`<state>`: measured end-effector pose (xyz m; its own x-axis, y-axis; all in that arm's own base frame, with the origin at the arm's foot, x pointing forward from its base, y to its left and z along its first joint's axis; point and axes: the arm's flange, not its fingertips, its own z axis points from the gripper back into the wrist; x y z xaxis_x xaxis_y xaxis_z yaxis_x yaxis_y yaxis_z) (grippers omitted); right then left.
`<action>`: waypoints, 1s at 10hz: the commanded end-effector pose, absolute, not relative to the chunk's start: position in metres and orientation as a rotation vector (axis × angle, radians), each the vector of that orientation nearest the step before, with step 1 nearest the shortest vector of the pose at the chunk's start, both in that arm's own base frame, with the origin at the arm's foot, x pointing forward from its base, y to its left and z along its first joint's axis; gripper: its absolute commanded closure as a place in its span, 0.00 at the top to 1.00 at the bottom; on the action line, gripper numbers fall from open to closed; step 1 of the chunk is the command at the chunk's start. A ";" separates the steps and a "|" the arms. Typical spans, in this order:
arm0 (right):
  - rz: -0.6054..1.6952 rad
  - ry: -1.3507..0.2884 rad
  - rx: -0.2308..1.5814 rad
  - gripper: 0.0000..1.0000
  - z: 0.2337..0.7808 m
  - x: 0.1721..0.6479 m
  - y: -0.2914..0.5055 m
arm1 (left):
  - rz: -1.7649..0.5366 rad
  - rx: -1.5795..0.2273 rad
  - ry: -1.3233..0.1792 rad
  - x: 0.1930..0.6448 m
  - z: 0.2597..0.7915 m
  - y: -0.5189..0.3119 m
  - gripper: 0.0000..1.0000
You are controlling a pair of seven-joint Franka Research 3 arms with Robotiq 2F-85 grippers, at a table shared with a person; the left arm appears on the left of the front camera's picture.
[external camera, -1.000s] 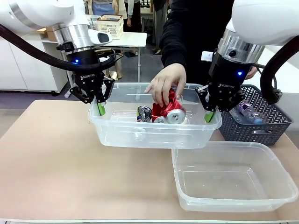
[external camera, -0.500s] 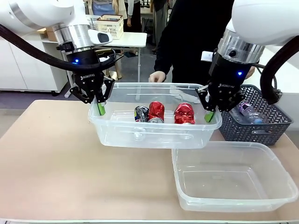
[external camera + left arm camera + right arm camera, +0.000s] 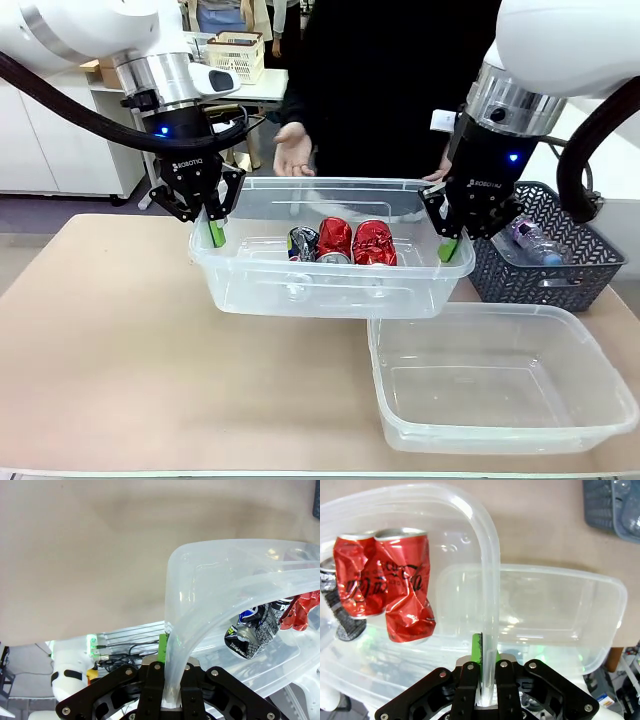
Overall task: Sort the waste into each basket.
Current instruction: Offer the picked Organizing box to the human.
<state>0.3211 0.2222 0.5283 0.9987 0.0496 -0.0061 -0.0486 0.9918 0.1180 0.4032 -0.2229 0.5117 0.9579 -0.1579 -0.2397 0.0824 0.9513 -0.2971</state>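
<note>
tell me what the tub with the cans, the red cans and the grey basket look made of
Tub with the cans: clear, glossy plastic; contents show through its wall.
Red cans: thin metal, likely aluminium, shiny; crumpled dents, silver tops.
Grey basket: probably moulded plastic, matte; woven-pattern openwork wall.

Bright, even light falls from overhead. The raised tub [image 3: 260, 290] throws a soft, faint shadow on the table [image 3: 120, 330] beneath it. White glare streaks its clear rim in both wrist views, where lines bend near the edges. The person's hand [image 3: 293, 150] is slightly blurred.
</note>
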 end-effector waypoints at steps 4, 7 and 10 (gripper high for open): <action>0.065 0.011 0.108 0.04 0.529 0.322 0.222 | -0.135 -0.306 0.266 0.401 0.518 -0.221 0.04; 0.123 -0.012 0.099 0.04 0.540 0.342 0.235 | -0.164 -0.297 0.225 0.423 0.526 -0.221 0.04; 0.218 0.064 0.074 0.04 0.564 0.452 0.247 | -0.278 -0.275 0.186 0.512 0.552 -0.226 0.04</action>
